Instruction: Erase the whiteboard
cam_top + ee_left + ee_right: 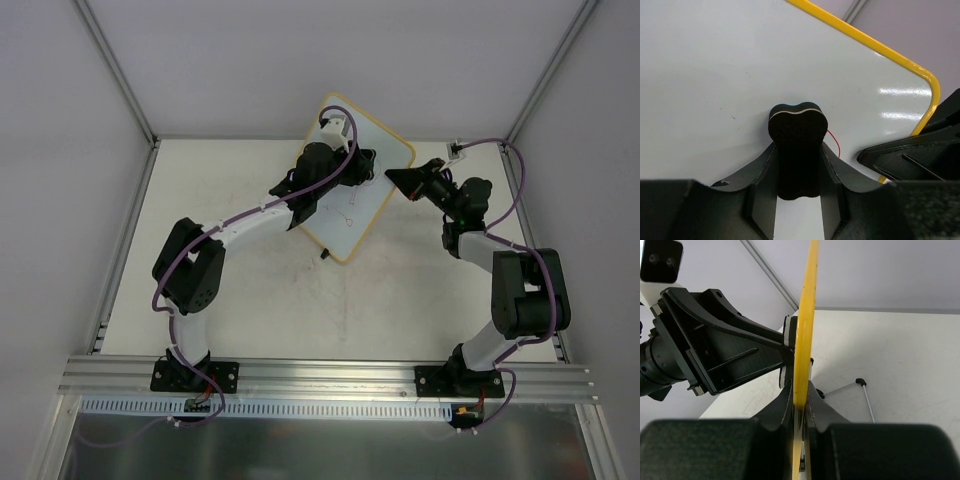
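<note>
The whiteboard (352, 222), white with a thin yellow frame, stands tilted at the back middle of the table. My left gripper (358, 166) is shut on a black eraser (798, 124), whose end presses on the board face (715, 75). A short red line (835, 143) shows just right of the eraser. A faint mark (346, 220) lies lower on the board. My right gripper (392, 177) is shut on the board's yellow edge (807, 300) from the right side. In the right wrist view its jaws (801, 390) clamp that frame edge-on, with the left gripper (730, 355) just behind it.
A thin wire leg with a black tip (860, 382) props the board on the white table (250, 300). Aluminium posts (115, 70) and grey walls enclose the table. A metal rail (330, 375) runs along the near edge. A small white camera mount sits on my right wrist.
</note>
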